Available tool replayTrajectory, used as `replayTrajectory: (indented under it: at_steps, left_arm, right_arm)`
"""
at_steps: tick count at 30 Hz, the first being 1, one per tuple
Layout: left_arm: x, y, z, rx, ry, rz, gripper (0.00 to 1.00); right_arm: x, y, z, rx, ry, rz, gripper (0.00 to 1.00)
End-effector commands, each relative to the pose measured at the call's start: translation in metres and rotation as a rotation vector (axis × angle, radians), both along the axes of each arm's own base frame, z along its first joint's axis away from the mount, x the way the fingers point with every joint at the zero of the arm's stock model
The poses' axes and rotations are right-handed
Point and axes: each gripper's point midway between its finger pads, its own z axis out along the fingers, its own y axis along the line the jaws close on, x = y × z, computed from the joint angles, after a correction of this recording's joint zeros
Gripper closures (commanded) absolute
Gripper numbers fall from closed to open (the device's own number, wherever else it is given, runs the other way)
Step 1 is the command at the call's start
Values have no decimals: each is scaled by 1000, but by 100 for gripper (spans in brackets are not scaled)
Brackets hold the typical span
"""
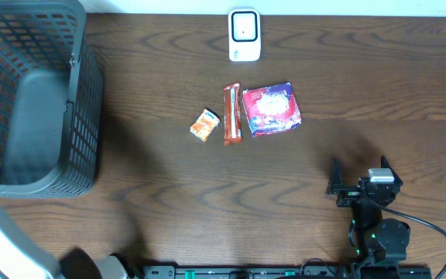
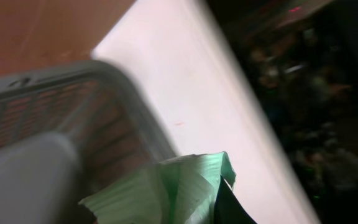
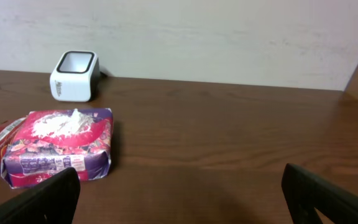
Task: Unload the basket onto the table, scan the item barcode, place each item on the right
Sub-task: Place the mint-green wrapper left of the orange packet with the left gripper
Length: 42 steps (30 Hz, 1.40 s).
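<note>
Overhead: scanner [image 1: 245, 35] far centre; pack [image 1: 271, 108], bar [image 1: 232, 114] and sachet [image 1: 204, 124] mid-surface; basket [image 1: 84, 93] left; right claw [image 1: 360, 167] near right, open.
Left wrist: left claw [image 2: 225, 208] seems clamped on green packet [image 2: 166, 193] near basket rim; a slip could drop it unscanned.
Right wrist: fingers [image 3: 42, 196] wide apart, pack ahead-left.

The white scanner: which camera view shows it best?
Right wrist: the scanner appears largest, body and dark window both visible. Overhead shows the scanner small, from above. Left wrist misses it.
</note>
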Motion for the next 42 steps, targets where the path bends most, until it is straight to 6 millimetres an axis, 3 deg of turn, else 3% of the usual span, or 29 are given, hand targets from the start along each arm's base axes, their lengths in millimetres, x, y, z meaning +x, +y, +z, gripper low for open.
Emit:
replayTrajectory:
  at_steps: [1, 4, 10, 12, 16, 22, 27, 30, 31, 33, 35, 37, 42]
  left_arm:
    - [-8, -42, 27, 80, -44, -97, 93]
    - [3, -90, 29, 179, -28, -249, 93]
    - [42, -190, -12, 245, 75, -574, 92]
    - [59, -223, -44, 240, 156, -669, 92]
    - [76, -252, -111, 239, 378, -698, 93]
    - [77, -303, -210, 206, 688, -829, 92]
    - [78, -327, -288, 203, 909, -887, 83]
    - [89, -319, -320, 287, 985, -830, 83]
    - [94, -315, -329, 315, 1003, -805, 77]
    - [100, -312, -348, 335, 1033, -789, 75]
    - [100, -312, -359, 331, 1058, -792, 73]
    - [96, -316, -368, 313, 1084, -812, 63]
    - [87, -334, -371, 260, 1091, -882, 57]
  right_arm:
    - [0, -2, 0, -11, 0, -7, 1]
    - [0, -2, 0, -11, 0, -7, 1]
    - [0, -2, 0, -11, 0, -6, 1]
    - [0, -2, 0, -11, 0, -6, 1]
    - [0, -2, 0, -11, 0, -6, 1]
    - [0, -2, 0, -11, 0, -7, 1]
    - [0, -2, 0, -11, 0, -6, 1]
    - [0, -2, 0, -11, 0, -6, 1]
    - [0, -2, 0, -11, 0, -7, 1]
    - [0, -2, 0, -11, 0, -6, 1]
    - [0, -2, 0, -11, 0, -7, 1]
    - [0, -2, 0, -11, 0, -7, 1]
    - [0, -2, 0, -11, 0, -7, 1]
